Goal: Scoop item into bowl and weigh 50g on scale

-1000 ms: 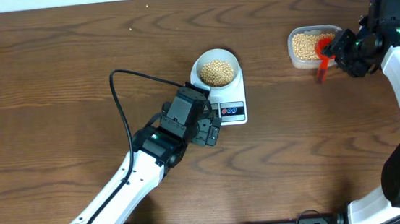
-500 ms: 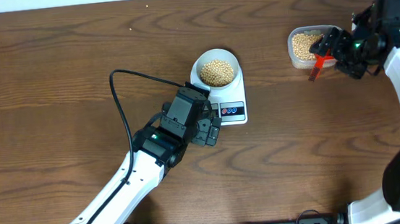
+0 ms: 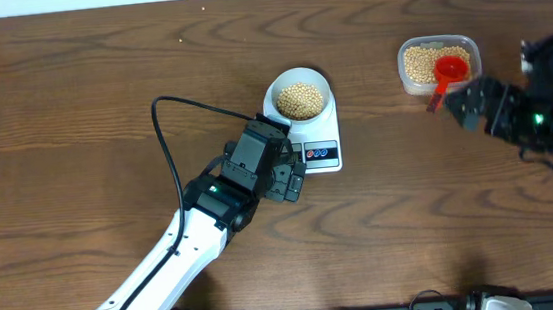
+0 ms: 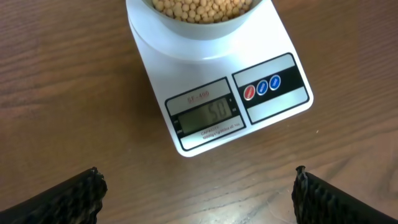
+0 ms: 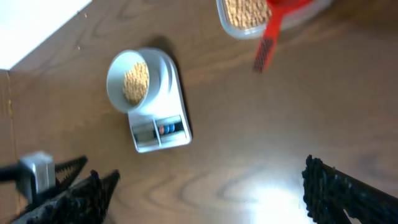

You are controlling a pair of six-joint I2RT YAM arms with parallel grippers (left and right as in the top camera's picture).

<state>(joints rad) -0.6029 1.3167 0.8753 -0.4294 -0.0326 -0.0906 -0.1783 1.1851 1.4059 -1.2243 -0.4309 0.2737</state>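
The pale bowl stands on the white scale at mid-table and holds tan beans. In the left wrist view the scale's display reads about 50, with the bowl above it. My left gripper is open and empty just in front of the scale, also in its wrist view. My right gripper is open and empty, below the tub. Its wrist view shows the bowl and scale from afar.
A clear plastic tub of beans stands at the far right, with a red scoop resting in it, handle over the near rim. It also shows in the right wrist view. A black cable loops over the table left of the scale.
My right gripper has let go of the red scoop, which now rests in the tub, and has drawn back toward the front right. The left arm has not moved.
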